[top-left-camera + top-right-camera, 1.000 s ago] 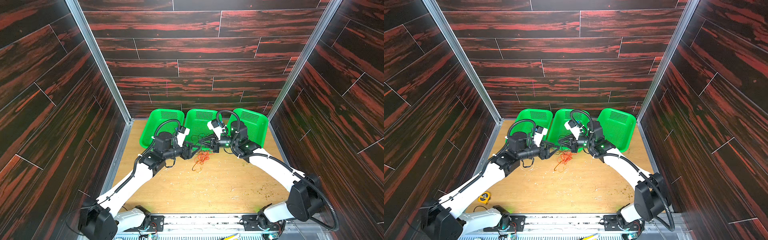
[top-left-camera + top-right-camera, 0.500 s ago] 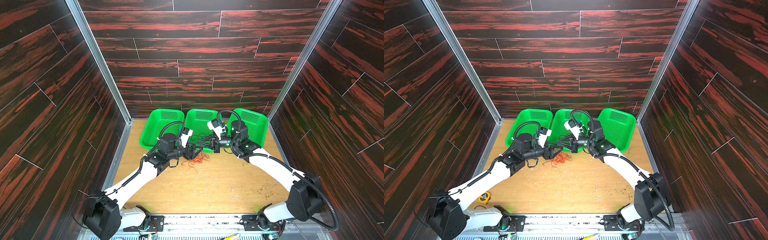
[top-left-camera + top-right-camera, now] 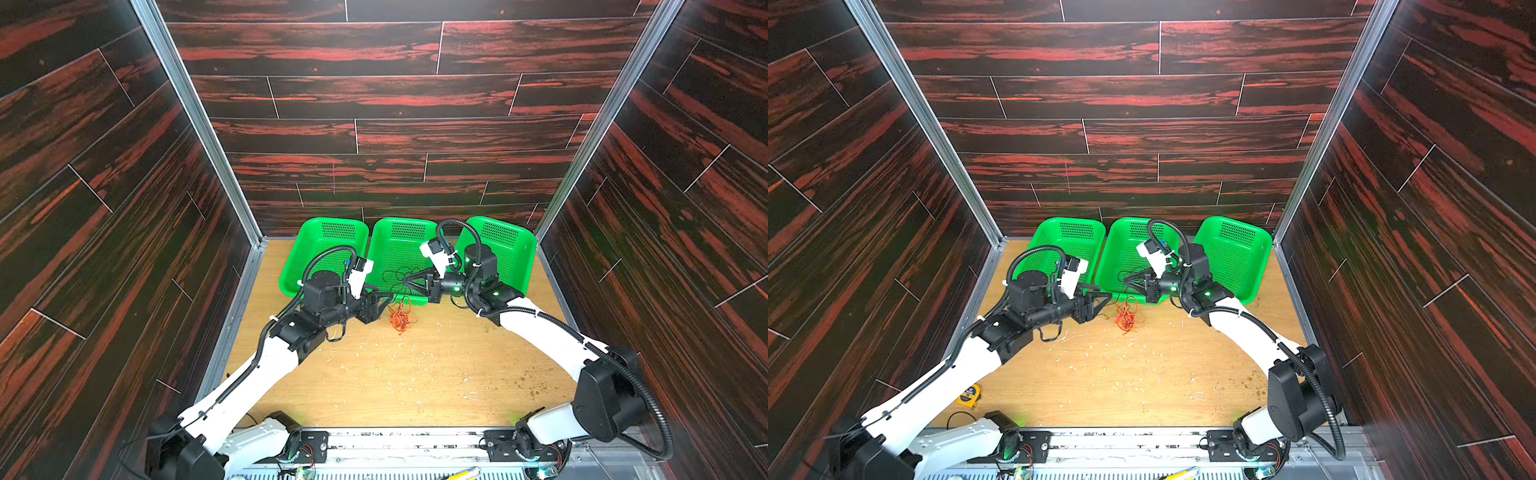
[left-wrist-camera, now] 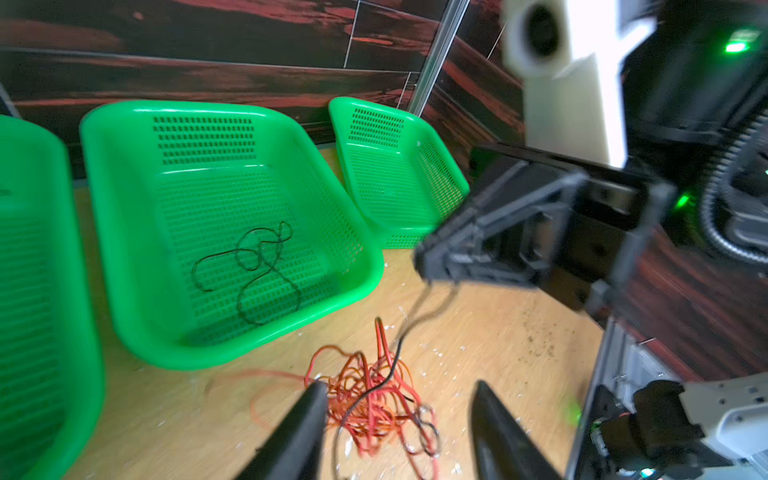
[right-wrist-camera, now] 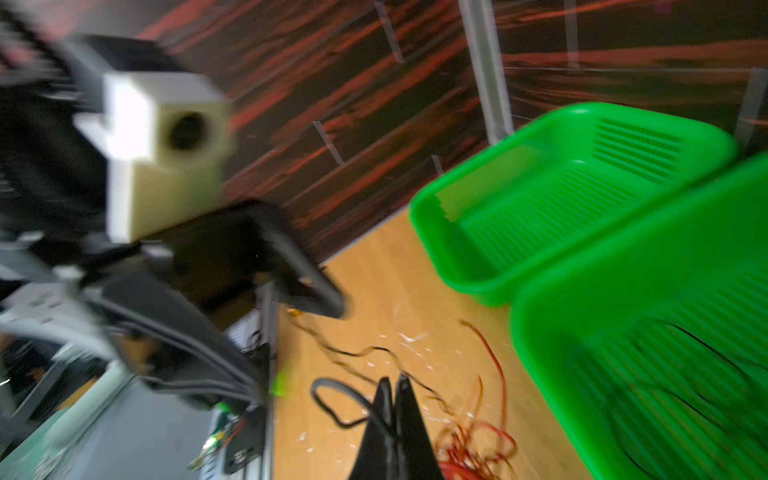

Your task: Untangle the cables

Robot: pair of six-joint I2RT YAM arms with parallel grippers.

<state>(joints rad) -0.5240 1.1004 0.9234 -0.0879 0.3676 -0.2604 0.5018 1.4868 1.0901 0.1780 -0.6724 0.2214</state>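
- Left gripper [image 4: 399, 386] has eased back a little; its fingers [image 4: 299, 424] stand spread, holding nothing
- red-orange tangle [image 4: 374, 411] hangs above the table [image 3: 415, 374] just ahead, between them, nearer this gripper than the right gripper [image 5: 392, 382]
- dark strand [image 4: 397, 353] climbs from it, up and away, into the right jaws, pressed together on it
- farther, a black wire [image 4: 249, 270] lies loose in the middle basket [image 4: 249, 345]

The left basket [image 3: 328, 221], middle basket [image 3: 399, 221] and right basket [image 3: 525, 245] stand in a row at the back of the worktop [image 3: 395, 374]. A lone cable [image 4: 253, 270] lies in the middle basket. The cable tangle [image 3: 400, 318] hangs above the worktop just before it, right of the left gripper [image 3: 386, 297].
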